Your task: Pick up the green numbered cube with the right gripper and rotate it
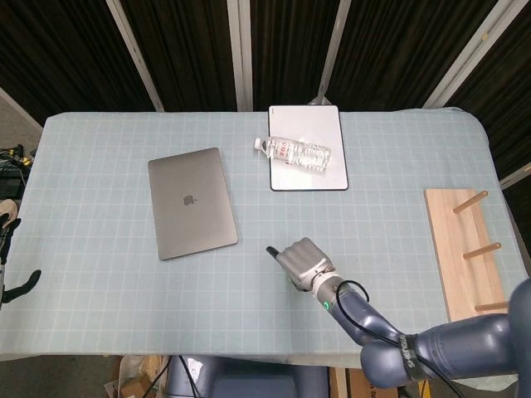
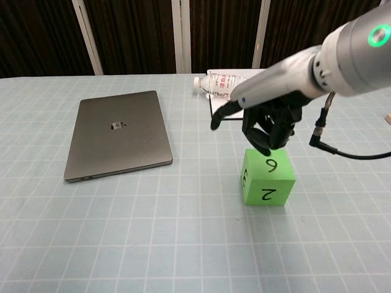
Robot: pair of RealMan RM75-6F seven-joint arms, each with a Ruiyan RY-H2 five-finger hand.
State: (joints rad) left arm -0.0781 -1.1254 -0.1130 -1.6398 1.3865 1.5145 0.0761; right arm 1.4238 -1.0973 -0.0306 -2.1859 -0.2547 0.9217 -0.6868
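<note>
Hiding the green cube (image 2: 267,178) overhead, right hand (image 1: 302,263) hovers open above.

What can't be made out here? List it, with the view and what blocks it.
- Green cube: head view, almost wholly hidden under the right hand.
- Cube's far, right and bottom faces: chest view, turned away.
- Bottle label text: both views, too small.
- Left hand: head view, cut off by the edge; grip unclear.

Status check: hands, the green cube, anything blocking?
Right hand above green cube, holding nothing. Cube flat on table, 6 up, 2 facing chest camera. Left hand off the table's edge. Nothing blocking.
</note>
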